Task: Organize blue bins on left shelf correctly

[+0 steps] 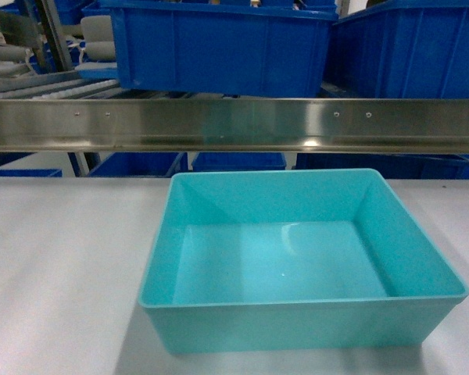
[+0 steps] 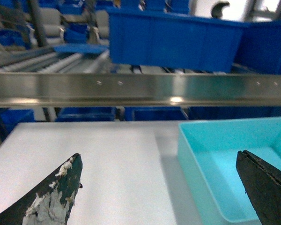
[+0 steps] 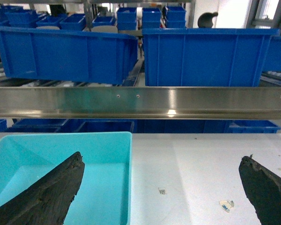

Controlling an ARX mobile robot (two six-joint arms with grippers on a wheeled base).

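Note:
An empty turquoise bin (image 1: 297, 258) rests on the grey table in front of the steel shelf rail (image 1: 234, 125). Royal-blue bins (image 1: 219, 43) sit on the roller tracks above that rail. Neither gripper shows in the head view. In the left wrist view my left gripper (image 2: 161, 161) is open, straddling the turquoise bin's left wall (image 2: 189, 159) with one finger (image 2: 262, 183) over its inside. My right gripper (image 3: 161, 161) is open too, straddling the bin's right wall (image 3: 129, 178); its left finger (image 3: 51, 192) hangs over the bin (image 3: 61, 168).
Another royal-blue crate (image 1: 414, 47) stands at the upper right of the rack. More blue crates (image 3: 107, 125) sit on a lower level behind the table. White rollers (image 2: 51, 61) run along the left track. A scrap of tape (image 3: 226, 205) lies on the table.

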